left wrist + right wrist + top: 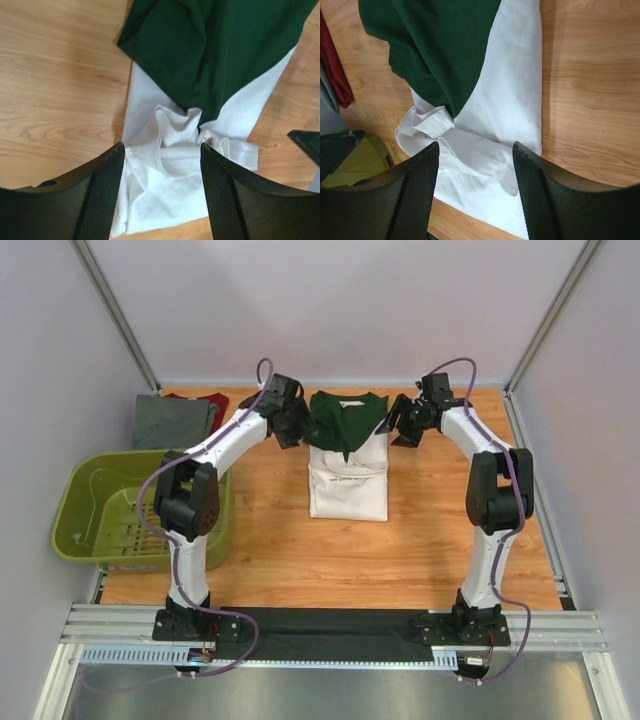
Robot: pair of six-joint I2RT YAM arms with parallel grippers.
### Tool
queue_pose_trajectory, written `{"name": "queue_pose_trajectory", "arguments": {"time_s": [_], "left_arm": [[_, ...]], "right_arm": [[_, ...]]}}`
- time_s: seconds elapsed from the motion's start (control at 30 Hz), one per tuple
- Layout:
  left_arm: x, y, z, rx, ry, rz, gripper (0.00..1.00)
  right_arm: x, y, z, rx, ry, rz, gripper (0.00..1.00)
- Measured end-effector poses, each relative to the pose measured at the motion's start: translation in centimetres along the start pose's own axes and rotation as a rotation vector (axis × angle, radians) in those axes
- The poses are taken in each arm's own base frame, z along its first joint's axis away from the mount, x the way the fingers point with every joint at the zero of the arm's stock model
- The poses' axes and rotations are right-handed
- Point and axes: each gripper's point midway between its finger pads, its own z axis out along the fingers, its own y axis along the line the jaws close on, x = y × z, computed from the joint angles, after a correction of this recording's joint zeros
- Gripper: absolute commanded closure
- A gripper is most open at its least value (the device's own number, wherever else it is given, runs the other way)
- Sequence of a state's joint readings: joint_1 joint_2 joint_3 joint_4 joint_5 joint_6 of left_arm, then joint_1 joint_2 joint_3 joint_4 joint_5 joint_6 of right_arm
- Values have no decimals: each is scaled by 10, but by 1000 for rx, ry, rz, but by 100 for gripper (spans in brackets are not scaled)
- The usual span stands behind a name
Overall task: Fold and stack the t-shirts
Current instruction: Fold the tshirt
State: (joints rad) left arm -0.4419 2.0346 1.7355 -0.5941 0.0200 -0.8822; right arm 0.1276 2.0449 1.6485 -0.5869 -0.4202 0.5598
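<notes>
The white t-shirt with dark green collar and shoulders [347, 465] lies folded into a narrow strip at the table's back middle. It also shows in the left wrist view [200, 125] and in the right wrist view [485, 100]. My left gripper [291, 430] is open and empty, just left of its green top [160, 150]. My right gripper [402, 428] is open and empty, just right of it [476, 150]. A folded grey t-shirt [172, 421] lies at the back left, over a dark red t-shirt [212, 403].
An olive-green plastic basket [100, 510] stands at the left table edge, beside the left arm. White walls close the back and sides. A dark mat [330, 632] lies between the arm bases at the near edge.
</notes>
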Motion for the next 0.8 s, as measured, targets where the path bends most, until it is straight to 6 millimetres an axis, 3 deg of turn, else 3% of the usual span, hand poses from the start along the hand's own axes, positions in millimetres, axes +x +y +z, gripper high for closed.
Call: {"name": "queue_pose_trajectory", "arguments": {"time_s": [0.07,0.17,0.27,0.37,0.47,0.53,0.8], "left_arm": [[4,3,-8,6,-1,20,29],[30,13,-30,10,20,36,29],[63,11,-51,45,48,48,29],[96,-2,-60,102,70,70,35],[121,-18,-52,152,98,85,37],[128,-24,-39,165,106,79,36],[140,-27,10,141,99,23,29]], "right_arm": [[-3,2,-5,-6,-13,2,38],[3,8,-20,-35,-44,-4,42],[32,14,-40,-52,-41,-19,46],[62,26,-51,-76,-36,-68,59],[83,30,-49,-82,-17,-95,61],[87,23,-46,-54,-17,-91,57],[63,2,-62,48,-116,-66,40]]}}
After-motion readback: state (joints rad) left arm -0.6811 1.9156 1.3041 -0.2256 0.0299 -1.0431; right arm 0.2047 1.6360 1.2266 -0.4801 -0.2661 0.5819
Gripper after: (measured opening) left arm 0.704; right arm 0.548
